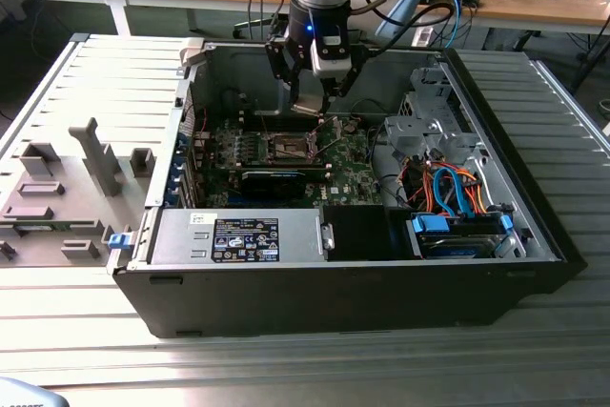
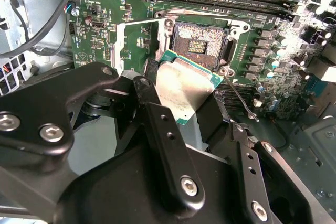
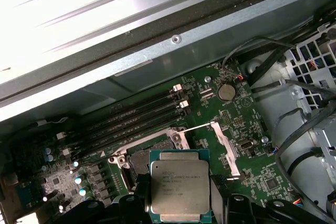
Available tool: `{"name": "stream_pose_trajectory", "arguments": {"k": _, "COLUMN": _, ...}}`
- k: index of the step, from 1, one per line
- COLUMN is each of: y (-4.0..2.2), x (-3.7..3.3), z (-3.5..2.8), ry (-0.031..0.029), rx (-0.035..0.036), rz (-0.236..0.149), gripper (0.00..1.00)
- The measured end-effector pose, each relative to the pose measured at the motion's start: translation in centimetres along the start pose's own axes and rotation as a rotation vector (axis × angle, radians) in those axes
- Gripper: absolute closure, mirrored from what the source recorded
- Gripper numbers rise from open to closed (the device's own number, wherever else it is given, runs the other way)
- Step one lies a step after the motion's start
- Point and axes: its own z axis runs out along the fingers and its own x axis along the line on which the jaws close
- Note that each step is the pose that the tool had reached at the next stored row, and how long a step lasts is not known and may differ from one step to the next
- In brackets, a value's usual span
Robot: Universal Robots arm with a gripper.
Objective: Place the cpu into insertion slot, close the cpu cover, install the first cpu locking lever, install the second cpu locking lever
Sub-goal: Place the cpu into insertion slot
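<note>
- Two fingers (image 2: 157,124) of my pincer (image 2: 185,100) clamp the cpu (image 2: 186,90) by opposite edges. The metal top faces the wrist cameras, leaving its underside free for the socket.
- I hold the chip tilted, one corner over the near rim of the insertion slot (image 2: 202,38). I judge it is not seated.
- Just beyond, the slot lies open with its dark centre bare.
- Beside the slot the cpu cover (image 2: 119,45) stands swung up. On the other side a thin lever rod (image 2: 240,96) pokes out loose. I judge both are set back so that nothing blocks the chip's way down.
- From the first wrist view I see the cpu (image 3: 180,190) almost square-on, covering much of the slot (image 3: 137,162), which suits lining up edges. The second wrist view looks from the side and gives me the tilt and the socket's centre.
- Farthest out, the exterior view gives the setting: my pincer (image 1: 311,110) reaches down into the open computer case (image 1: 334,297), above the green board (image 1: 348,173).
</note>
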Motion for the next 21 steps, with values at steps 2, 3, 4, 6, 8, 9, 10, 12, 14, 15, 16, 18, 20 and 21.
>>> {"name": "stream_pose_trajectory", "arguments": {"k": 2, "y": 0.0, "x": 0.0, "z": 0.01, "ry": -0.0001, "rx": -0.0001, "rz": 0.001, "gripper": 0.45}}
{"name": "stream_pose_trajectory", "arguments": {"k": 3, "y": 0.0, "x": 0.0, "z": 0.01, "ry": -0.0001, "rx": -0.0001, "rz": 0.001, "gripper": 0.45}}
{"name": "stream_pose_trajectory", "arguments": {"k": 4, "y": 0.0, "x": 0.0, "z": 0.02, "ry": -0.0002, "rx": 0.0, "rz": 0.002, "gripper": 0.45}}
{"name": "stream_pose_trajectory", "arguments": {"k": 6, "y": 0.0, "x": 0.0, "z": 0.03, "ry": -0.0002, "rx": -0.0001, "rz": 0.003, "gripper": 0.45}}
{"name": "stream_pose_trajectory", "arguments": {"k": 8, "y": 0.0, "x": 0.0, "z": 0.04, "ry": -0.0003, "rx": -0.0001, "rz": 0.005, "gripper": 0.45}}
{"name": "stream_pose_trajectory", "arguments": {"k": 9, "y": 0.0, "x": 0.0, "z": 0.04, "ry": -0.0003, "rx": -0.0002, "rz": 0.005, "gripper": 0.45}}
{"name": "stream_pose_trajectory", "arguments": {"k": 10, "y": 0.0, "x": 0.0, "z": 0.05, "ry": -0.0003, "rx": -0.0001, "rz": 0.006, "gripper": 0.45}}
{"name": "stream_pose_trajectory", "arguments": {"k": 12, "y": 0.0, "x": 0.0, "z": 0.05, "ry": -0.0004, "rx": -0.0002, "rz": 0.007, "gripper": 0.45}}
{"name": "stream_pose_trajectory", "arguments": {"k": 14, "y": 0.0, "x": 0.0, "z": 0.05, "ry": -0.0005, "rx": -0.0002, "rz": 0.008, "gripper": 0.45}}
{"name": "stream_pose_trajectory", "arguments": {"k": 15, "y": 0.0, "x": 0.0, "z": 0.06, "ry": -0.0005, "rx": -0.0002, "rz": 0.008, "gripper": 0.45}}
{"name": "stream_pose_trajectory", "arguments": {"k": 16, "y": 0.0, "x": 0.0, "z": 0.06, "ry": -0.0005, "rx": -0.0002, "rz": 0.009, "gripper": 0.45}}
{"name": "stream_pose_trajectory", "arguments": {"k": 18, "y": 0.0, "x": 0.0, "z": 0.06, "ry": -0.0006, "rx": -0.0002, "rz": 0.01, "gripper": 0.45}}
{"name": "stream_pose_trajectory", "arguments": {"k": 20, "y": 0.0, "x": 0.0, "z": 0.06, "ry": -0.0007, "rx": -0.0002, "rz": 0.012, "gripper": 0.45}}
{"name": "stream_pose_trajectory", "arguments": {"k": 21, "y": 0.0, "x": 0.0, "z": 0.07, "ry": -0.0007, "rx": -0.0003, "rz": 0.012, "gripper": 0.45}}
